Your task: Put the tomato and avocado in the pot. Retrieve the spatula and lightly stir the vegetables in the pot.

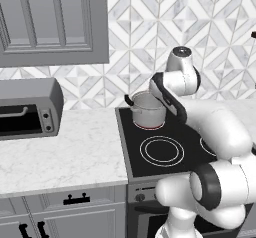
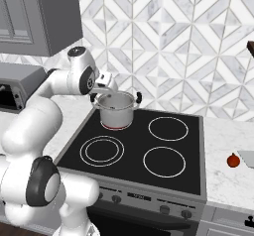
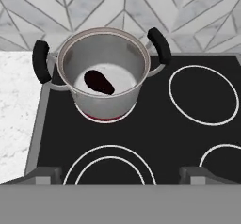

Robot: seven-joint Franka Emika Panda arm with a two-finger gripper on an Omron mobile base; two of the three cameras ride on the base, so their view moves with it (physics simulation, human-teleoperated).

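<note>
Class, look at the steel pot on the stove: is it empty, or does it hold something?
Not empty. The hand view shows the pot upright on the back burner with one dark oval item, likely the avocado, lying on its bottom.

shiny steel pot [image 3: 104, 72], two black handles, red glow at base. dark, near-black avocado [image 3: 99, 82] inside pot. black stovetop [image 2: 144, 150], white burner rings. red tomato [image 2: 233, 160] on white grey-veined marble counter [image 1: 65, 152]. backsplash [image 2: 168, 46]: white-grey geometric tile. grey cabinets [image 1: 50, 22]. grey toaster oven [image 1: 30, 107].
</note>
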